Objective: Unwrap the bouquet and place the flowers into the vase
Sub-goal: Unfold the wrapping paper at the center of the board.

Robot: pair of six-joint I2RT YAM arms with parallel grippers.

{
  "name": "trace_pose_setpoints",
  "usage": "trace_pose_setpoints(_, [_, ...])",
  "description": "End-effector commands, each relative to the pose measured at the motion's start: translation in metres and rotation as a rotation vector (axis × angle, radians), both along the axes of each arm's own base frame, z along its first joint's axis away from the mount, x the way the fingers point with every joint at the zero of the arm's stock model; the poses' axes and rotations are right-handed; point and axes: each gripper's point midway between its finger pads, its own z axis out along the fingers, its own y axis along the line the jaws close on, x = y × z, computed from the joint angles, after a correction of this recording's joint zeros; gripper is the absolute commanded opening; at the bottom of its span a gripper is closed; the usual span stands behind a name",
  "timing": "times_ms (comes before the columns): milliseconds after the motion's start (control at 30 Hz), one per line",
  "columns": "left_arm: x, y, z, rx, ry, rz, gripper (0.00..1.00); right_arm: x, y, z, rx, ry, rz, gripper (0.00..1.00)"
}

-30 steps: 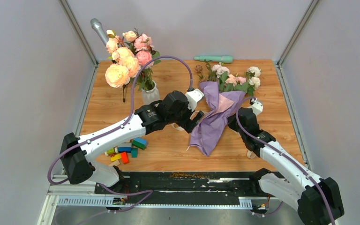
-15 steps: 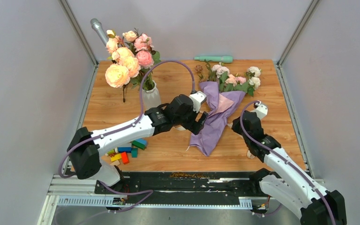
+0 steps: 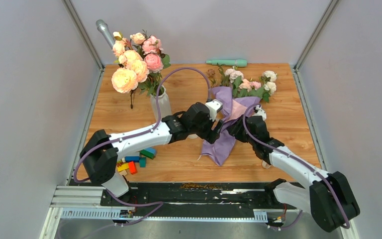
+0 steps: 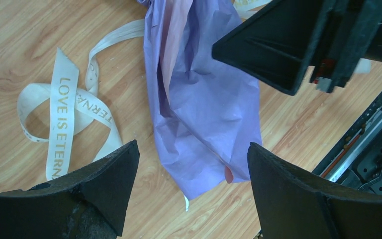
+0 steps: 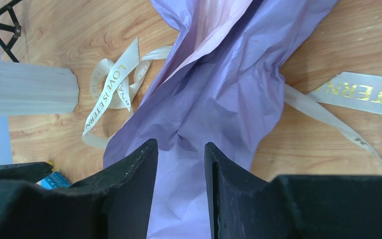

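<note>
The ribbon point(image 4: 62, 114) is undone, but the flowers point(image 3: 248, 82) are still wrapped in lilac paper point(image 4: 204, 114); the left claw point(image 4: 190, 152) is held wide, the right claw point(image 5: 180, 146) narrowly parted, both empty.

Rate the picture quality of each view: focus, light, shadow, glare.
Top external: evenly lit and sharp, shadows on the table faint. Left wrist: ribbon lettering crisp; the left claw's fingers are near-black, showing little detail. Right wrist: lilac paper folds sharp, the vase at the left edge looks soft, gold ribbon print glints slightly.

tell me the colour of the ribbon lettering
Gold on beige ribbon; clearest in the left wrist view.
</note>
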Motion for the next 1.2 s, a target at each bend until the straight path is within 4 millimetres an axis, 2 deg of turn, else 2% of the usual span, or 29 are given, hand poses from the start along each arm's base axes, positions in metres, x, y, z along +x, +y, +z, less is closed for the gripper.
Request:
trace_pose_setpoints(0, [0.002, -0.004, 0.004, -0.037, -0.017, 0.011, 0.86, 0.027, 0.025, 0.035, 0.123, -0.095, 0.026, 0.41])
trace_pose_setpoints(200, [0.000, -0.001, 0.001, -0.041, -0.015, 0.022, 0.85, 0.036, 0.032, 0.034, 0.151, -0.085, 0.019, 0.41])
trace_pose_setpoints(367, [0.000, 0.001, -0.002, -0.041, -0.013, 0.029, 0.85, 0.038, 0.029, 0.038, 0.151, -0.096, -0.001, 0.45])
trace_pose_setpoints(767, [-0.001, 0.002, -0.006, -0.039, 0.000, 0.036, 0.79, 0.058, 0.036, 0.021, 0.110, -0.045, -0.013, 0.45])
trace_pose_setpoints(867, [-0.002, 0.003, -0.006, -0.042, 0.004, 0.043, 0.78, 0.064, 0.038, 0.017, 0.099, -0.033, -0.014, 0.39])
trace_pose_setpoints(1100, [0.001, 0.006, -0.008, -0.033, 0.000, 0.069, 0.77, 0.060, 0.033, 0.018, 0.094, -0.030, -0.027, 0.03])
trace_pose_setpoints(1167, [0.002, 0.004, -0.008, -0.039, 0.004, 0.075, 0.77, 0.055, 0.026, 0.017, 0.078, -0.027, -0.041, 0.00])
